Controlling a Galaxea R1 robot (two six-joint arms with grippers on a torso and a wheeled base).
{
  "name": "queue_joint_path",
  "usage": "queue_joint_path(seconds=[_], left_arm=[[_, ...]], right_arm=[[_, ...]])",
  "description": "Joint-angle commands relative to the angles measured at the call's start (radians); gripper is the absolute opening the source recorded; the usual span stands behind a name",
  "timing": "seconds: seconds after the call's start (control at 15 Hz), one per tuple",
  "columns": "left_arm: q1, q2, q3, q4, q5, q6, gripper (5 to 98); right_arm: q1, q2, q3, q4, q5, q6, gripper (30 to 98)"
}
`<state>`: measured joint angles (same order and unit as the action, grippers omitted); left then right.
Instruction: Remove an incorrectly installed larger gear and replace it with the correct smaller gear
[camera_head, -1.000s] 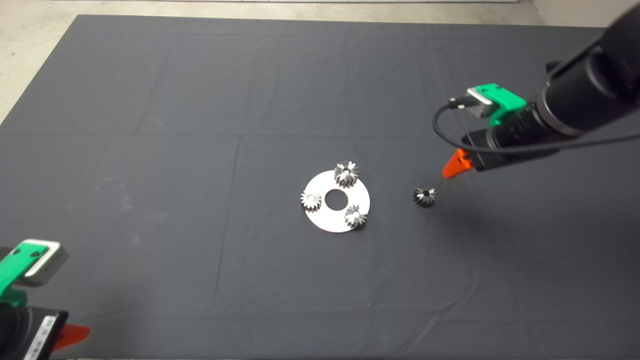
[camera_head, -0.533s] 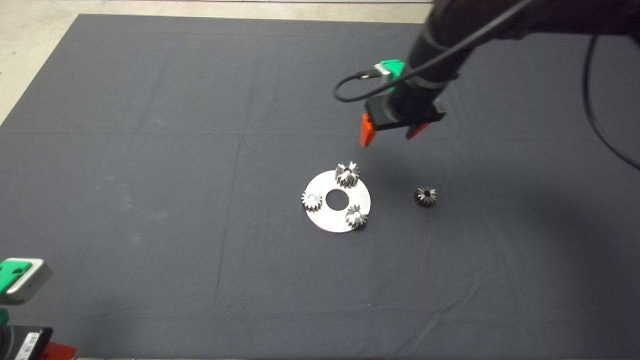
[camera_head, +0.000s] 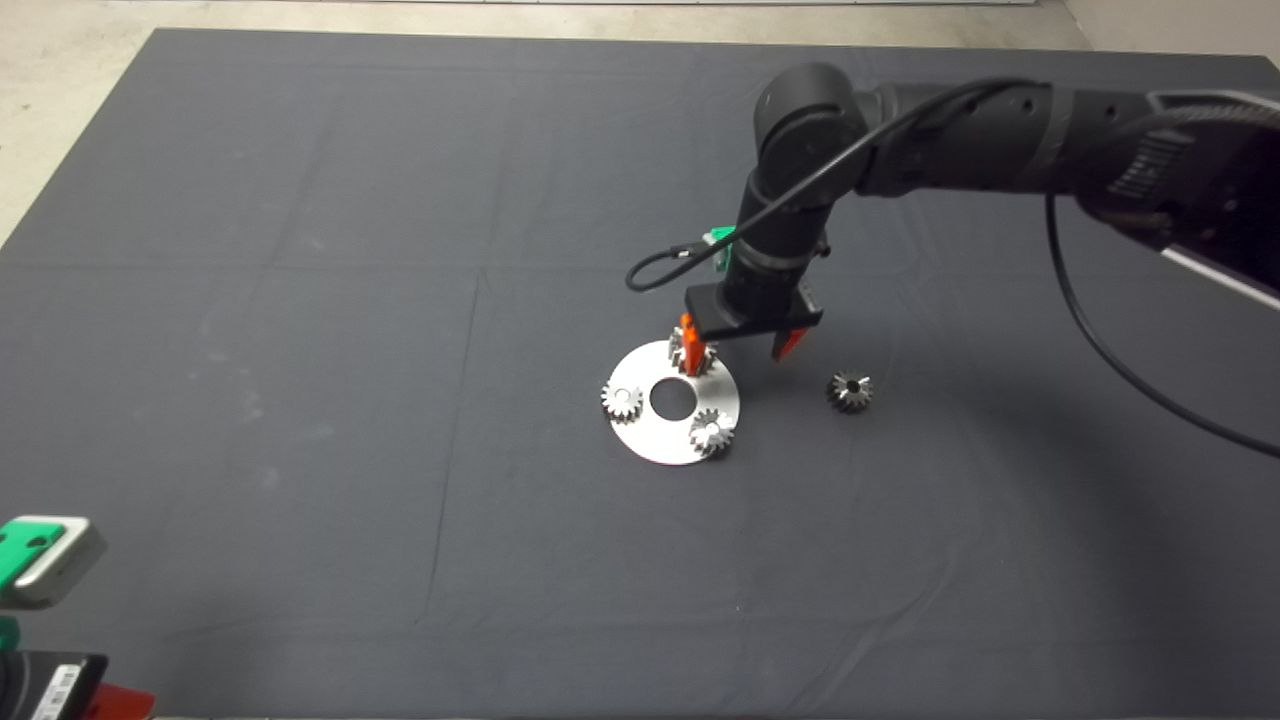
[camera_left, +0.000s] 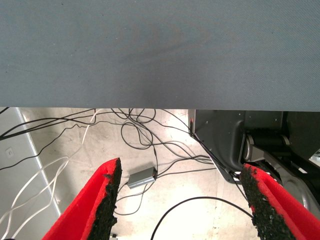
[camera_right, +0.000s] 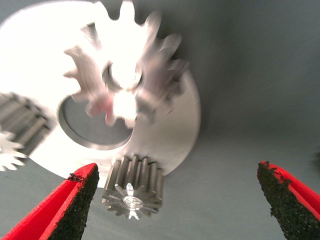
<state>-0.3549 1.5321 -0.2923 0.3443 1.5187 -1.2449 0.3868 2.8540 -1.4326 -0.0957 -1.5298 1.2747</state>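
Right arm (camera_head: 960, 140) extends in from the right edge, elbow bent, forearm dropping near-vertical over the middle of the worktop. Right gripper (camera_head: 735, 352) points straight down, jaws spread wide; one red finger (camera_head: 688, 345) shows on the side toward the left arm, the other (camera_head: 788, 345) apart on the opposite side. Nothing between the black pads (camera_right: 80, 207) in the right wrist view. Left gripper (camera_head: 60, 640) parked at the lower left edge, jaws open, pads (camera_left: 107, 200) well apart.

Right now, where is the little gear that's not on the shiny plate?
In the head view, the smaller gear lies alone on the dark mat, just right of the round plate and below the right gripper.
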Motion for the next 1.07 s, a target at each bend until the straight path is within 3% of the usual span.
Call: queue_joint_path(seconds=[0.0,0.47,1.0], left_arm=[[-0.004,-0.002,0.012,-0.010,0.005,-0.005,59.7],[-0.004,-0.003,0.013,-0.010,-0.001,-0.005,59.7],[-0.004,-0.010,0.013,-0.010,-0.018,-0.005,59.7]], right_arm=[[0.006,0.060,-0.027,0.016,-0.056,-0.005,83.5],[0.011,0.111,-0.035,-0.027,-0.061,-0.005,96.7],[0.021,0.049,-0.029,-0.088,-0.092,-0.012,97.0]])
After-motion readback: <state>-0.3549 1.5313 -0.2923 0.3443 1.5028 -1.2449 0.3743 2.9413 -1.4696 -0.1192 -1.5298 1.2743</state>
